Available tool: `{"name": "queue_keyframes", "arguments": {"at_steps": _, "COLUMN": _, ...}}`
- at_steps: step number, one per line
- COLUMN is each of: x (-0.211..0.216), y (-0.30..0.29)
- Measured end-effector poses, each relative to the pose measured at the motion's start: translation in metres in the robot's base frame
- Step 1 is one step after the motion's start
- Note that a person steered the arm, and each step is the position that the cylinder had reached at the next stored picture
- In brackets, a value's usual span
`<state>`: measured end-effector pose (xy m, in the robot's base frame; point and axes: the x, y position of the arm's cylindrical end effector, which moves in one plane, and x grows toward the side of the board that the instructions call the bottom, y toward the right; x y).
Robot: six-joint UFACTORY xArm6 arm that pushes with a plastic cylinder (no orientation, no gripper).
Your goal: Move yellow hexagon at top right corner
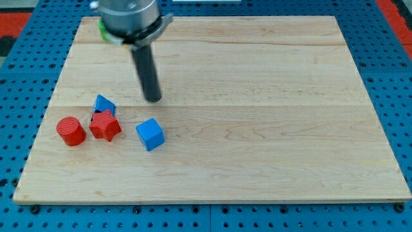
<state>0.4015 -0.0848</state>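
No yellow hexagon shows in the camera view; the arm's grey body point(129, 16) at the view's top left may hide it. My tip point(153, 98) rests on the wooden board point(257, 96), left of centre. It stands apart from all blocks. The blue cube point(150, 134) lies just below it, and the blue triangle point(103, 104) lies to its left.
A red star point(105, 125) touches the blue triangle from below. A red cylinder point(70, 131) lies left of the star. A sliver of a green block point(102, 28) peeks out left of the arm at the top edge. Blue pegboard point(386, 38) surrounds the board.
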Motion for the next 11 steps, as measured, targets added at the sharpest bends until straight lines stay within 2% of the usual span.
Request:
{"name": "queue_keyframes", "arguments": {"at_steps": 1, "x": -0.037, "y": 0.006}}
{"name": "queue_keyframes", "arguments": {"at_steps": 2, "x": -0.037, "y": -0.019}}
{"name": "queue_keyframes", "arguments": {"at_steps": 3, "x": -0.055, "y": -0.088}}
{"name": "queue_keyframes", "arguments": {"at_steps": 4, "x": -0.102, "y": -0.15}}
{"name": "queue_keyframes", "arguments": {"at_steps": 5, "x": -0.131, "y": -0.22}}
{"name": "queue_keyframes", "arguments": {"at_steps": 6, "x": -0.194, "y": -0.21}}
{"name": "queue_keyframes", "arguments": {"at_steps": 7, "x": -0.21, "y": -0.197}}
{"name": "queue_keyframes", "arguments": {"at_steps": 8, "x": -0.21, "y": -0.197}}
{"name": "queue_keyframes", "arguments": {"at_steps": 9, "x": -0.21, "y": -0.136}}
{"name": "queue_keyframes", "arguments": {"at_steps": 10, "x": -0.196, "y": -0.073}}
{"name": "queue_keyframes", "arguments": {"at_steps": 11, "x": -0.157, "y": -0.073}}
